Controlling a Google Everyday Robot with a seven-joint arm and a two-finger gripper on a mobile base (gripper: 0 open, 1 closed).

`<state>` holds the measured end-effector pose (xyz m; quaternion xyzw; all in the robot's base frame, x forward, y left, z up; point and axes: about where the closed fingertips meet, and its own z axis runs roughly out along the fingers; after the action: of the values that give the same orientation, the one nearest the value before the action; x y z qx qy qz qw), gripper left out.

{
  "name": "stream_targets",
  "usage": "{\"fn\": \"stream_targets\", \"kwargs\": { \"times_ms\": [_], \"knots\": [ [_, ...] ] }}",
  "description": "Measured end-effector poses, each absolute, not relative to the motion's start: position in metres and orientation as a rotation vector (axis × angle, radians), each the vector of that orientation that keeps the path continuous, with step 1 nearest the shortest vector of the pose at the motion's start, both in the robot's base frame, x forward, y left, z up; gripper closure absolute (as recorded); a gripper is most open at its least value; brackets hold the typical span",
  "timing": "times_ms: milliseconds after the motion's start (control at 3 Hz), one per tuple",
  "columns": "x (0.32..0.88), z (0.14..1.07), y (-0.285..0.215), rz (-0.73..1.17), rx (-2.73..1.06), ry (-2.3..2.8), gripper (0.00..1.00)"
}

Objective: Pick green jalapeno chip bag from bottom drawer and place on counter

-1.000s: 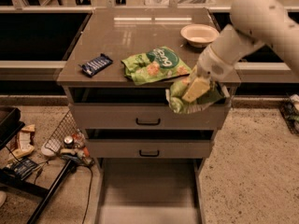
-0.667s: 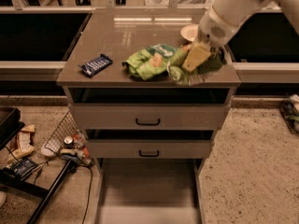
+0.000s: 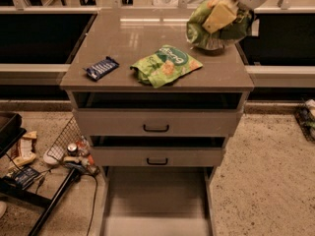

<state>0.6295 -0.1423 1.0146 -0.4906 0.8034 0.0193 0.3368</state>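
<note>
The green jalapeno chip bag [image 3: 216, 23], dark green and wrinkly, hangs in my gripper [image 3: 235, 11] well above counter height on the right. The gripper comes in from the top right and is shut on the bag's upper side. The bag hides a pale bowl behind it. The bottom drawer [image 3: 156, 200] is pulled out below, and its grey floor is bare.
A lime-green bag [image 3: 166, 65] lies mid-counter and a dark-blue snack bar wrapper [image 3: 101, 68] at the left. Two drawer fronts with black handles [image 3: 156, 128] sit under the counter. A wire basket and clutter [image 3: 69, 154] lie on the floor at the left.
My gripper has lifted the chip bag from in front of the top drawer almost straight up.
</note>
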Motion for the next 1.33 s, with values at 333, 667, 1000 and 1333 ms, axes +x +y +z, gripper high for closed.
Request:
{"fn": "stream_targets", "kwargs": {
  "times_ms": [333, 667, 1000, 1333],
  "knots": [
    [0.662, 1.018, -0.165, -0.006, -1.144, 2.013, 1.0],
    [0.71, 1.014, -0.18, -0.045, -1.051, 1.962, 1.0],
    [0.716, 1.015, -0.182, -0.042, -1.043, 1.958, 1.0],
    [0.721, 1.011, -0.176, -0.016, -1.024, 1.944, 1.0]
  ]
}}
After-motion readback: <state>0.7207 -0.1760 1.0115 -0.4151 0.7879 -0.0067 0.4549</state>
